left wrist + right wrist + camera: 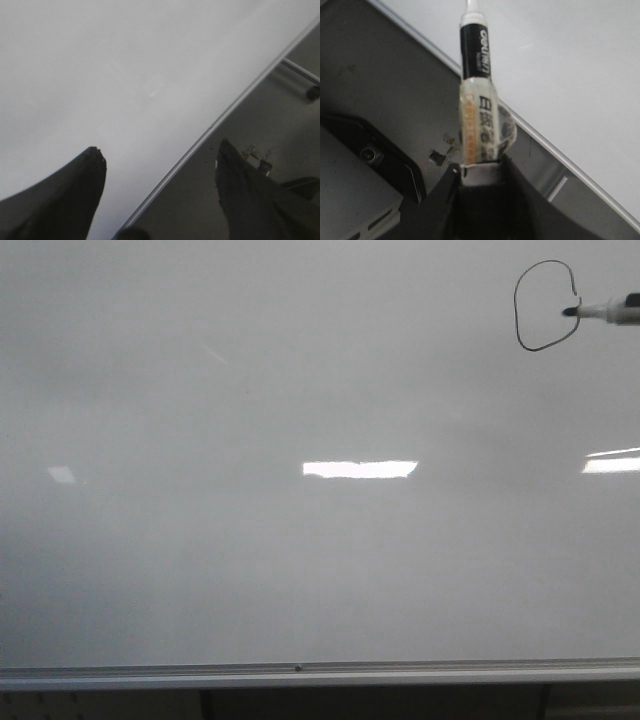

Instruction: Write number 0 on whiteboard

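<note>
The whiteboard (300, 390) fills the front view, glossy with bright reflections. At its upper right is the number 0 (517, 315), a thin black lopsided oval with a kink at its upper right. The white-and-black marker (605, 310) comes in from the right edge, its tip on or just off the oval's right side. In the right wrist view my right gripper (480, 164) is shut on the marker (476, 75), which points at the whiteboard (570, 60). My left gripper (159, 146) is open and empty, over the whiteboard's (100, 60) lower edge.
A silver frame rail (300, 672) runs along the board's lower edge and also shows as the frame (200, 142) in the left wrist view. Below it are a grey floor, a stand leg with a dark wheel (313, 92) and a dark base unit (370, 150).
</note>
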Controlling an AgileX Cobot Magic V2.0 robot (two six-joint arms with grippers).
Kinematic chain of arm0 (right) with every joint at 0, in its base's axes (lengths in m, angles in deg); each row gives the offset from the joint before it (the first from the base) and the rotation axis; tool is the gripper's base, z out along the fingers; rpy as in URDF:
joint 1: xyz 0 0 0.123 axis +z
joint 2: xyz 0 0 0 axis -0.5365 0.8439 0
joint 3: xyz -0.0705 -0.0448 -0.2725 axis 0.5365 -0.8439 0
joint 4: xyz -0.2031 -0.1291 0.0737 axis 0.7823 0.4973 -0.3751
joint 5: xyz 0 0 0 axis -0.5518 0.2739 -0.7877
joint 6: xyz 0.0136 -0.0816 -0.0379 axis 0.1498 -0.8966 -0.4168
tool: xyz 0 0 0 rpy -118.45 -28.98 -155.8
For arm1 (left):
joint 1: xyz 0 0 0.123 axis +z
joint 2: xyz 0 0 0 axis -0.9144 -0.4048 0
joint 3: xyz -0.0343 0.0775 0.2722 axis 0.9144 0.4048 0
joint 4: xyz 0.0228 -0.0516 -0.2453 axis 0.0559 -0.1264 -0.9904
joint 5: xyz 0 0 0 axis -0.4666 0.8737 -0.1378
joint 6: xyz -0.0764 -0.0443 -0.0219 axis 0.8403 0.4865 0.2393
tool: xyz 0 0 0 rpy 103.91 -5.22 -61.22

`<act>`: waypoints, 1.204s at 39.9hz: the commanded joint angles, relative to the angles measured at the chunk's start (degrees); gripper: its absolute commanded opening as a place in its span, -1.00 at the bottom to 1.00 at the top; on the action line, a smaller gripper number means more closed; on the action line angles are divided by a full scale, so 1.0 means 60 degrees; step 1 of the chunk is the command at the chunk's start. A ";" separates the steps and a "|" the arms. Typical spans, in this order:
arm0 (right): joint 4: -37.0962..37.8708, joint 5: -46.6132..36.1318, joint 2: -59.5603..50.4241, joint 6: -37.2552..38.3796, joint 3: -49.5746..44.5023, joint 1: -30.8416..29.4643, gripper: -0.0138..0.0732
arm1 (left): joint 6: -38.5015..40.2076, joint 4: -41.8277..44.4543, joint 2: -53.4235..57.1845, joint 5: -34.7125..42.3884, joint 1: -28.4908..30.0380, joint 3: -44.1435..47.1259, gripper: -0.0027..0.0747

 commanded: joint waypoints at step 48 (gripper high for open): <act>-0.0981 0.0438 0.1830 -0.2966 0.2238 0.1830 -0.79 | -0.2771 -0.0559 -0.4798 0.0336 -0.4725 -0.3719 -0.60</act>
